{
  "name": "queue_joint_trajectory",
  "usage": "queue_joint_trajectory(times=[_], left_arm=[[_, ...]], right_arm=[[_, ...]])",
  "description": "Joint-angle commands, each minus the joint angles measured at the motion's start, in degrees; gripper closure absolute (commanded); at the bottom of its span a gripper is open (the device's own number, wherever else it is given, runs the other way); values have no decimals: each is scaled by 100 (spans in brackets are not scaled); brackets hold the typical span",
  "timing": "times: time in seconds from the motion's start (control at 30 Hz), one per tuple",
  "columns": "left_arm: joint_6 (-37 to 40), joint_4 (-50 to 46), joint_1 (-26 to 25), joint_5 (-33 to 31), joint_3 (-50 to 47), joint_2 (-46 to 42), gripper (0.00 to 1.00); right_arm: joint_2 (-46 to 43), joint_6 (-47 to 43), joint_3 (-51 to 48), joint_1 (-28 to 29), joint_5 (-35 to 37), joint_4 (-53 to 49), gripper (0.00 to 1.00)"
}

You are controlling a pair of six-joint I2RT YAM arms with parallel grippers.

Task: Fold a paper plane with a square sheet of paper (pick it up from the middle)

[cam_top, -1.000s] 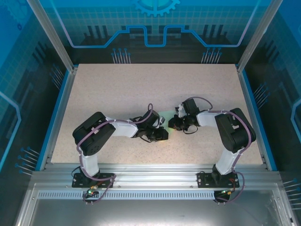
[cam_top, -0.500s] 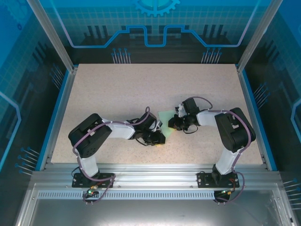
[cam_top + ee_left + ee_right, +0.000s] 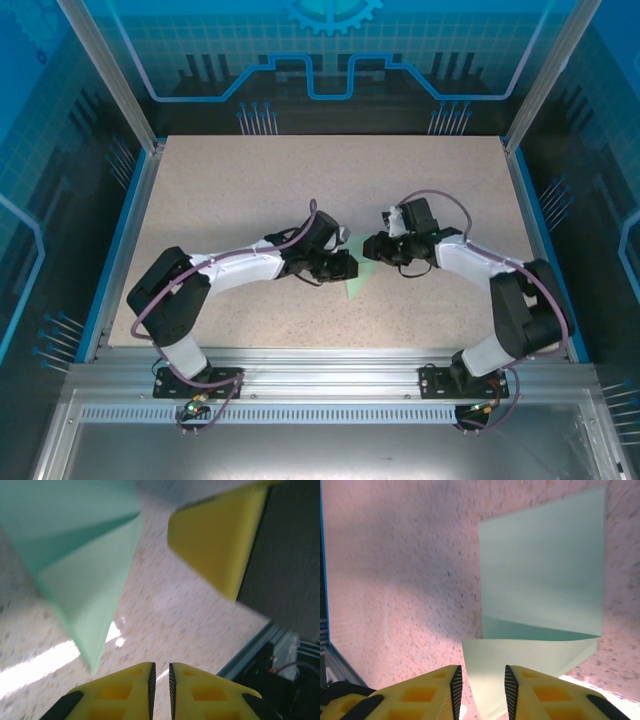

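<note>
progress: early, the square sheet of paper [image 3: 542, 565] has one folded flap, no nose or wings yet | right gripper [image 3: 483, 675]: jaws parted, nothing between them, raised above the paper | left gripper [image 3: 160, 672]: almost closed, nothing between, paper just ahead-left

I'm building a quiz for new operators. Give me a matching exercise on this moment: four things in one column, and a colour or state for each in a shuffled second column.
1. paper
2. left tool
3. right tool
4. table

A. speckled beige
B. parted, nothing in the gap, paper below
C. pale mint green, folded
D. nearly closed, nothing in the slit

Pairs: 1-C, 2-D, 3-B, 4-A
</note>
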Motion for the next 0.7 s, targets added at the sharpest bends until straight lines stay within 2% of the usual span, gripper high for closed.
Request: queue_joint_trajectory(times=[0.0, 0.37, 0.67], left_arm=[[306, -473, 47, -324, 439, 442, 83], [564, -743, 48, -432, 705, 892, 84], [605, -920, 50, -692, 731, 1044, 85]], right_arm=[[-216, -70, -263, -301, 239, -315, 65], [-384, 43, -894, -379, -30, 26, 43], [-177, 19, -845, -234, -140, 55, 40]])
